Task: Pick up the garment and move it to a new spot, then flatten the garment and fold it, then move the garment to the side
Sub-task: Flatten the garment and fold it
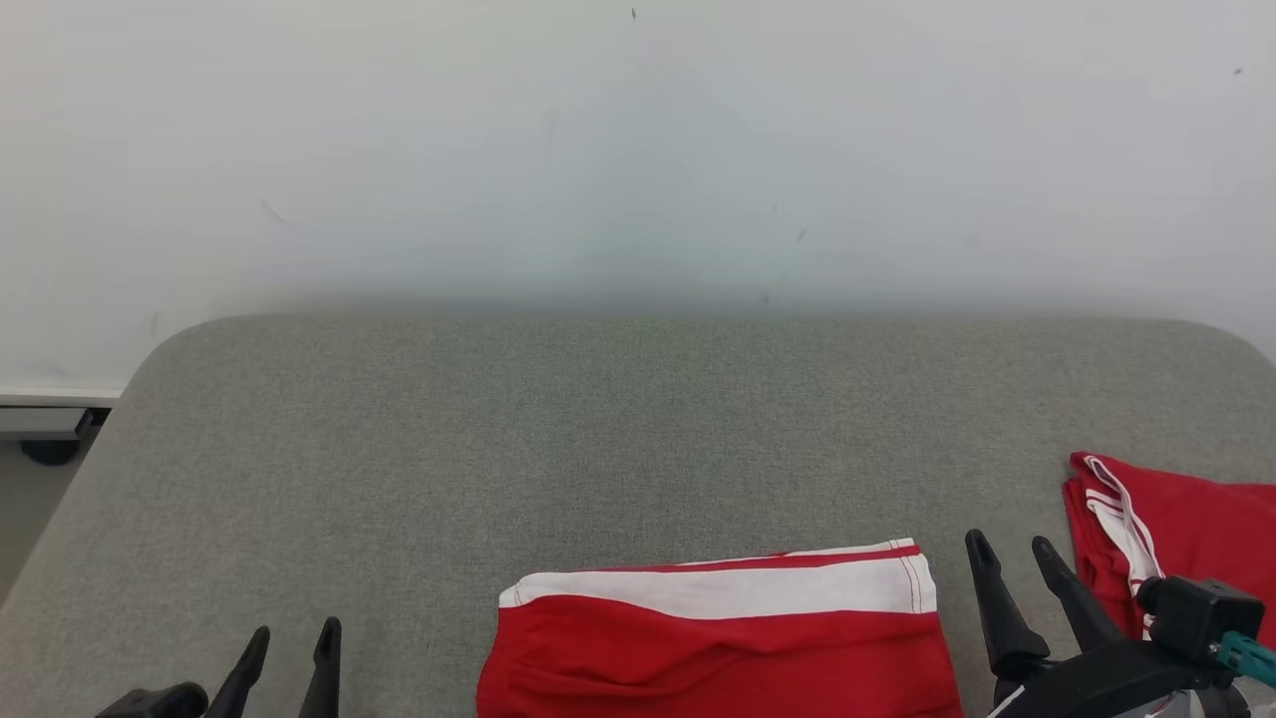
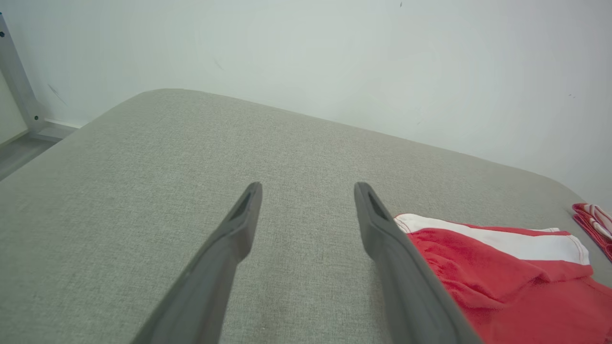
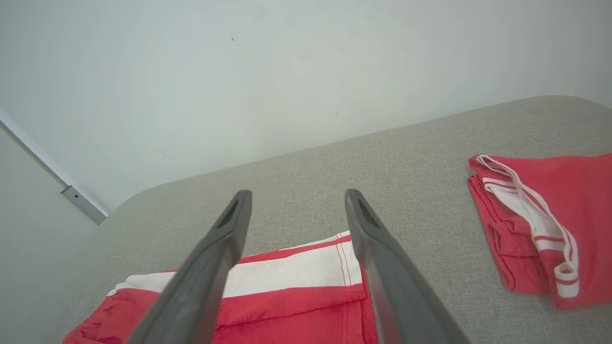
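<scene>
A red garment [image 1: 718,648] with a white band lies folded flat at the near middle of the grey padded table [image 1: 598,419]; it also appears as the garment [image 2: 502,277] in the left wrist view and the garment [image 3: 296,296] in the right wrist view. My left gripper [image 1: 294,638] is open at the lower left, well to the garment's left, holding nothing. My right gripper [image 1: 1012,553] is open just off the garment's right edge, empty. Both pairs of fingers hover apart from the cloth, left gripper [image 2: 308,191] and right gripper [image 3: 296,198].
A second folded red garment [image 1: 1166,529] with white stripes lies at the table's right edge, also seen as that garment [image 3: 540,224]. A pale wall [image 1: 638,150] rises behind the table. The table's left edge drops to the floor [image 1: 30,499].
</scene>
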Controlling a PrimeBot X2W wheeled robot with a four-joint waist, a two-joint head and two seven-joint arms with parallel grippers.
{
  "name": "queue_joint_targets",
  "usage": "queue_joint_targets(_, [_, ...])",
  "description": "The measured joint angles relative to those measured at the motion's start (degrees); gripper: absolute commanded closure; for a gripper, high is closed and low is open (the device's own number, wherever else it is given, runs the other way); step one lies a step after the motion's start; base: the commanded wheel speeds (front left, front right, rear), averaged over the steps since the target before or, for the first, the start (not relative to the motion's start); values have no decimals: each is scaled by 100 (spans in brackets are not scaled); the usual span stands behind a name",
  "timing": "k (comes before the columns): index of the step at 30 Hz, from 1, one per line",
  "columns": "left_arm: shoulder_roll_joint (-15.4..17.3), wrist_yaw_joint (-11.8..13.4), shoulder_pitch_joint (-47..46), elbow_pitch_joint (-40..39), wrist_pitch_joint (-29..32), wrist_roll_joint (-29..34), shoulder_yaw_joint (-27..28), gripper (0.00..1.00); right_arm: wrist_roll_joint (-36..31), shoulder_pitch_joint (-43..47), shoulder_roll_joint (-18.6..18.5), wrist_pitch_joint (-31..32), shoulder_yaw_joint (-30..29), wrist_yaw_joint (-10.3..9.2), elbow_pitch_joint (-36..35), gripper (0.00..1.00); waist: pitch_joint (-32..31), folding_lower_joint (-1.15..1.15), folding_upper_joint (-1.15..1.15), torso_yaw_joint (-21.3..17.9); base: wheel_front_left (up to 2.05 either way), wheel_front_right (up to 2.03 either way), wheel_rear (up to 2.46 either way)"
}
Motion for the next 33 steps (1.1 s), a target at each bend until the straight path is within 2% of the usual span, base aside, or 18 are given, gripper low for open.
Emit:
queue_joint_targets(4, [-93,0,205,-71,-1,263,263,0,-93,-25,18,-205,44,8,36,0,-47,0,0,-10,0,0,0])
queue_joint_targets(9, [-115,0,376,-254,0,605,375,0,-189,-70,9,-424,93,114,86,0,-68,0,0,5,0,0,0])
queue_joint_targets(14, [-129,0,477,-527,12,894,398,0,-271,-62,-158,-537,126,303,91,0,-70,0,0,13,0,0,0])
queue_joint_targets(33, [-366,0,626,-1217,523,1470,654,0,-310,51,-190,-782,124,382,263,0,8,0,0,-77,0,0,0])
